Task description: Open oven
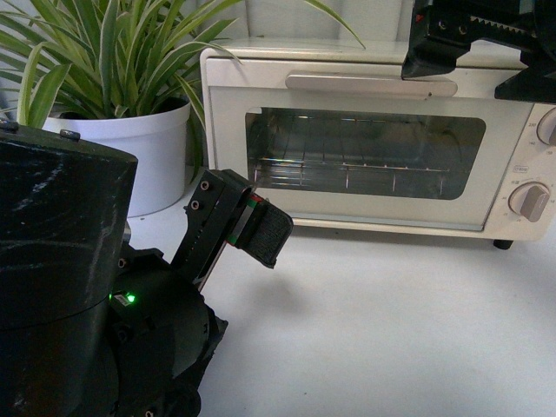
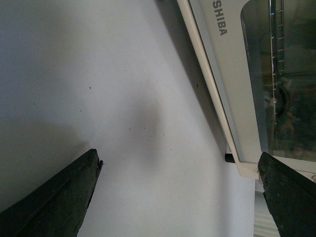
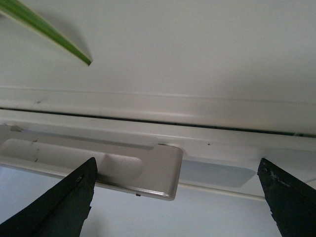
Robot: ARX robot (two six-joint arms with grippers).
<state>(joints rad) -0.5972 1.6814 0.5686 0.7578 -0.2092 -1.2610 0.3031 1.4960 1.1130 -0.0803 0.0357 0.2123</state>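
Right gripper (image 3: 178, 203) spread wide at the bar handle (image 1: 369, 84) of the oven (image 1: 365, 165); door shut.
I see the oven standing on the white table (image 1: 391, 330), just beside the potted plant (image 1: 113, 61). In the right wrist view, one end of the handle lies between the two right fingers, which grip nothing; I cannot tell whether either touches it. The left gripper (image 2: 180, 197) is also spread wide and empty, low over the table near the oven's front lower corner on the plant side.
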